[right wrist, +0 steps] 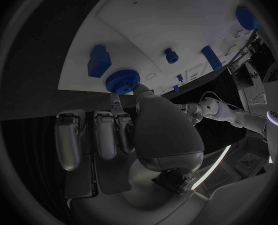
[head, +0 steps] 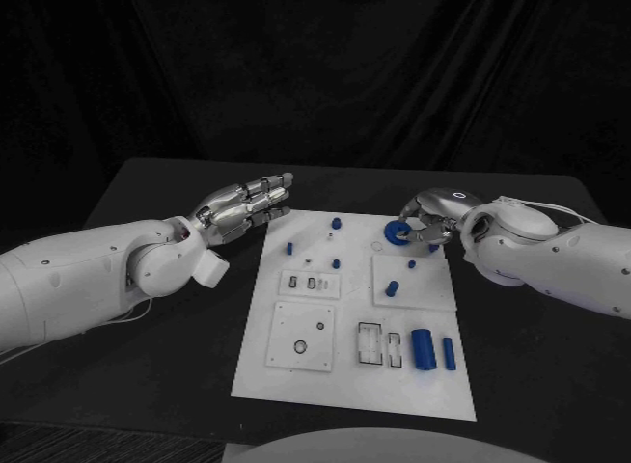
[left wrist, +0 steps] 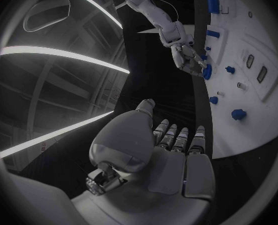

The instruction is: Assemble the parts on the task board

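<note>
At the board's (head: 355,386) one o'clock corner the right hand (head: 434,220) pinches a blue gear (head: 397,232) in its fingers (right wrist: 141,90), probably to seat it there; the left hand (head: 243,205), fingers straight, together and empty, waits at eleven o'clock.

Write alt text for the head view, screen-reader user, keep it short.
The robot's right hand holds a blue gear at the far right edge of the white task board on a black table. Its left hand hovers empty, fingers together, off the board's far left corner. Small blue parts sit on the board, including two cylinders near its right edge.
</note>
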